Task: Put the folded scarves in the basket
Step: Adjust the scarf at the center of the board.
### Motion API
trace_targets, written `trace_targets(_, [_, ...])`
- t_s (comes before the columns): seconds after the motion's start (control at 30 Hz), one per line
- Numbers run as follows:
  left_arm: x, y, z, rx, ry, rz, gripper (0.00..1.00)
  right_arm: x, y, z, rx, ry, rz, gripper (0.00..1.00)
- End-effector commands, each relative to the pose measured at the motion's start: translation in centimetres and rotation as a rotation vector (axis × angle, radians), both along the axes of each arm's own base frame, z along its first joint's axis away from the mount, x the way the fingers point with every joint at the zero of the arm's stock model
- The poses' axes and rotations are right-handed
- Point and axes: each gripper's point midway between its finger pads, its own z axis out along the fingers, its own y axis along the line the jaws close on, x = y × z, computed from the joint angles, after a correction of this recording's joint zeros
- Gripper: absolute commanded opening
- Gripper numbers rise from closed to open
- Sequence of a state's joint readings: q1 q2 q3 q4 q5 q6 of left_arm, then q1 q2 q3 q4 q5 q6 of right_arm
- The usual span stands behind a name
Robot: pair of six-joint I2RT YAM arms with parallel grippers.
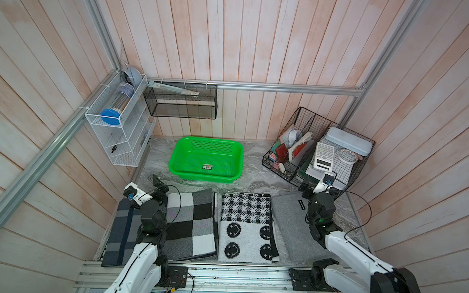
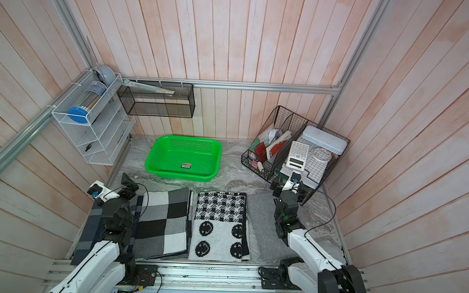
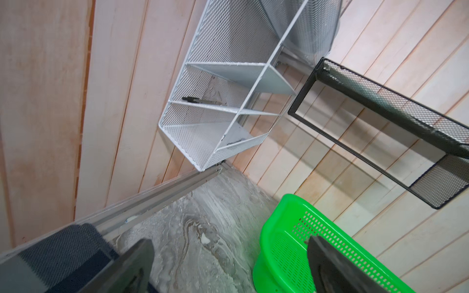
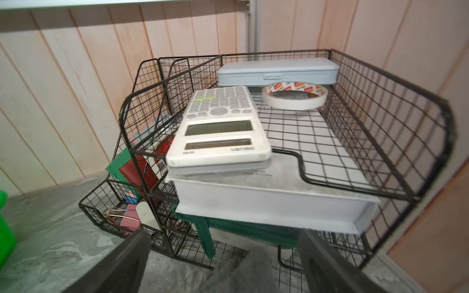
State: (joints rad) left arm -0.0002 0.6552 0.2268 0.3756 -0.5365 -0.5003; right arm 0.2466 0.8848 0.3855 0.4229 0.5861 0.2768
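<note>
The bright green basket [image 1: 197,157] [image 2: 172,160] stands empty at the back of the table, a small sticker on its base. In front of it several folded scarves lie in a row: navy plaid [image 1: 123,229], black-and-white check [image 1: 190,224], houndstooth with smileys [image 1: 247,227] and plain grey [image 1: 292,227]. My left gripper [image 1: 159,184] [image 3: 228,243] hangs open over bare table between the navy scarf's far end and the basket's near left corner [image 3: 279,248]. My right gripper [image 1: 312,190] [image 4: 224,238] is open above the grey scarf's far corner, holding nothing.
A black wire desk organizer [image 1: 365,159] with a calculator [image 4: 220,126], a tape roll [image 4: 294,101] and a pale tin [image 4: 278,71] stands right in front of my right gripper. A white mesh shelf [image 1: 118,135] and a black mesh bin [image 1: 180,103] hang on the walls.
</note>
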Motion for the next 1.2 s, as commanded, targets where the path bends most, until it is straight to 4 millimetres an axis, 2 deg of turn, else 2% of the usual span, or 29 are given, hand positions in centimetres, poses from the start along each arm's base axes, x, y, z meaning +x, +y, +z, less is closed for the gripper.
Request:
trace_targets(0.0, [-2.6, 0.4, -5.4, -0.056, 0.252, 0.034, 1.00, -3.7, -2.7, -3.5, 0.211, 0.157, -0.136, 0.98])
trace_targets(0.1, [-3.8, 0.4, -4.5, -0.057, 0.181, 0.032, 1.00, -4.2, -1.2, -2.8, 0.335, 0.137, 0.014, 0.98])
trace_targets(0.2, [-4.5, 0.4, -3.0, -0.058, 0.081, 0.029, 1.00, -4.9, -0.6, -2.1, 0.406, 0.117, 0.052, 0.98])
trace_targets(0.33, [-5.0, 0.4, -2.6, -0.057, 0.151, 0.032, 1.00, -5.6, 0.1, -1.6, 0.423, 0.182, 0.082, 0.97])
trace_targets(0.47, [-3.9, 0.3, -2.6, -0.055, 0.305, 0.032, 1.00, -4.9, 3.8, -2.0, 0.447, 0.320, 0.275, 0.93])
trace_targets(0.53, [-2.4, -0.6, -2.5, -0.048, 0.361, 0.000, 1.00, -4.8, 6.4, -2.1, 0.484, 0.392, 0.408, 0.91])
trace_targets(0.57, [-1.4, -1.7, -2.8, -0.039, 0.400, -0.039, 1.00, -5.1, 7.5, -2.3, 0.514, 0.425, 0.450, 0.90])
trace_targets(0.63, [0.3, -5.3, -2.7, -0.009, 0.439, -0.163, 1.00, -6.0, 9.4, -2.9, 0.541, 0.489, 0.520, 0.85])
trace_targets(0.67, [1.0, -8.1, -2.5, 0.014, 0.457, -0.254, 1.00, -6.7, 10.2, -3.4, 0.533, 0.530, 0.543, 0.82])
trace_targets(0.77, [1.6, -15.6, -2.6, 0.082, 0.503, -0.482, 1.00, -9.4, 12.6, -4.9, 0.469, 0.648, 0.595, 0.74])
trace_targets(0.83, [1.5, -18.6, -3.1, 0.112, 0.523, -0.565, 1.00, -11.0, 13.7, -6.0, 0.434, 0.708, 0.609, 0.67])
trace_targets(0.93, [0.9, -21.6, -4.7, 0.153, 0.564, -0.650, 1.00, -13.6, 15.1, -8.5, 0.413, 0.810, 0.630, 0.61])
trace_targets(1.07, [0.0, -23.3, -7.3, 0.192, 0.610, -0.704, 1.00, -16.2, 16.6, -11.9, 0.442, 0.900, 0.647, 0.52])
trace_targets(1.17, [-1.0, -23.7, -8.9, 0.234, 0.678, -0.728, 1.00, -17.4, 17.5, -13.4, 0.441, 0.927, 0.657, 0.45])
